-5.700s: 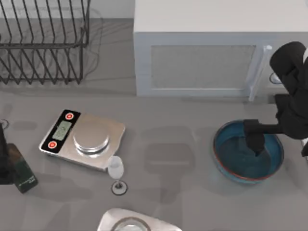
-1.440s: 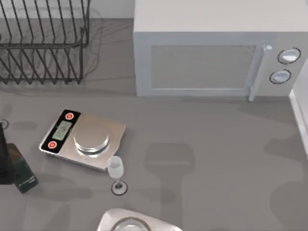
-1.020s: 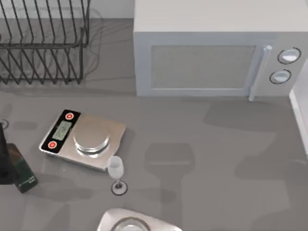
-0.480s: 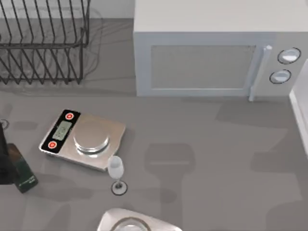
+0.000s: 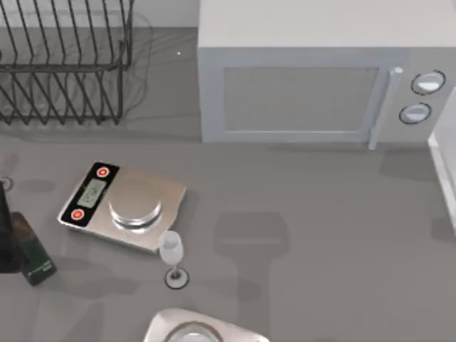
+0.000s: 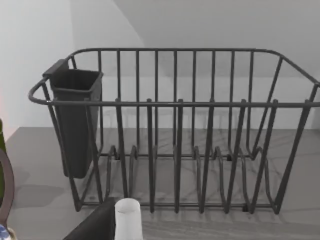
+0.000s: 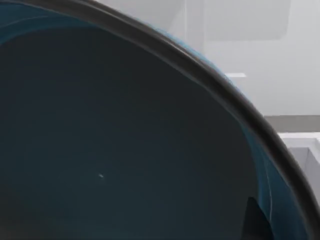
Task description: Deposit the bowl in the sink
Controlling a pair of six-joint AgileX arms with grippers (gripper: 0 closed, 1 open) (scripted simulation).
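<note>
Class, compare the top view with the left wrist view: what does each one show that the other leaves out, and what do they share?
Top view alone: the microwave at the back, the kitchen scale on the left, and a small wine glass standing upright just in front of the scale.

Left wrist view alone: the dark cutlery holder hung on one end of the rack.

Shared: the wire dish rack and the grey counter it stands on.

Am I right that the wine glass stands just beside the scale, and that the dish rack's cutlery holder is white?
Not quite: the left wrist view shows the cutlery holder on the dish rack is dark grey, not white. The wine glass does stand just beside the scale.
</note>
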